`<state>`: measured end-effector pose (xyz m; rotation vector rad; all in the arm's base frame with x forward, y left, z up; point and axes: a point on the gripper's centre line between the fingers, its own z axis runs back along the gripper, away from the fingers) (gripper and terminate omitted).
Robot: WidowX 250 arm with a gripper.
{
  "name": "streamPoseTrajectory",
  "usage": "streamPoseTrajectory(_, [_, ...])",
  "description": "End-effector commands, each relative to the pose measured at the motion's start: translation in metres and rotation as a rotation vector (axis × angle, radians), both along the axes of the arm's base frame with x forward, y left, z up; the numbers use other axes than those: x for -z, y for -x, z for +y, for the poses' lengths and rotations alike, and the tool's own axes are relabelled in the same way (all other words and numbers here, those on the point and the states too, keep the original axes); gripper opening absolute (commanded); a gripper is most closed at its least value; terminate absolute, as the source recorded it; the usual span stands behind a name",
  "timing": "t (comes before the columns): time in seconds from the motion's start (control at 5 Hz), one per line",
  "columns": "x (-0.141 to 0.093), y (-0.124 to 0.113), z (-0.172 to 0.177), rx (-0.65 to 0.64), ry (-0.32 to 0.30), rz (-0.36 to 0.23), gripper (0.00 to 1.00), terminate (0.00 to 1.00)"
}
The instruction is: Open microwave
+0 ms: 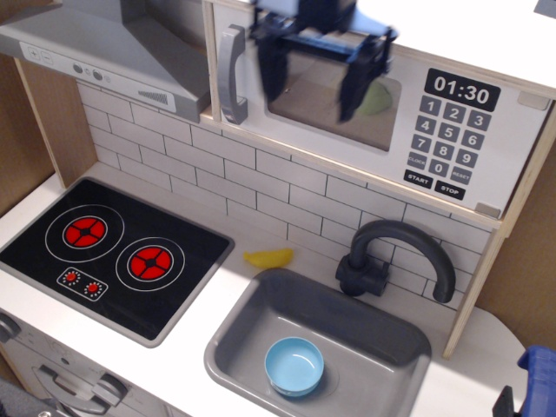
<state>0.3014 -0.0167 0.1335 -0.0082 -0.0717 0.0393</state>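
We note the claw (pixel 314 80), motion-blurred, hanging spread wide and holding nothing in front of the window of the microwave (pixel 373 104), just right of its grey handle (pixel 231 75), the door shut, the unit mounted above the tiled wall, sink (pixel 382 347) and worktop (pixel 221 287).

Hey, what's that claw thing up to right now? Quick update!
Dark blue claw open, hanging in front of the window, holding nothing. Wide white toy microwave door shut; grey vertical handle to the claw's left, untouched. Nothing blocking the handle.
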Motion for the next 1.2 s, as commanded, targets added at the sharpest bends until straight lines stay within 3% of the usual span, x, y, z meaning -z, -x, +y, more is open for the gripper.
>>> streamPoseTrajectory(0.0, [0.006, 0.037, 0.027, 0.012, -0.052, -0.076, 1.0, 0.0])
streamPoseTrajectory(0.2, [0.03, 0.023, 0.051, -0.02, -0.099, -0.128, 1.0, 0.0])
streamPoseTrajectory(0.4, [0.038, 0.003, 0.072, -0.038, -0.129, -0.173, 1.0, 0.0])
streamPoseTrajectory(0.6, [0.037, -0.019, 0.089, -0.055, -0.121, -0.223, 1.0, 0.0])
streamPoseTrajectory(1.0, [0.029, -0.05, 0.089, -0.059, -0.054, -0.21, 1.0, 0.0])
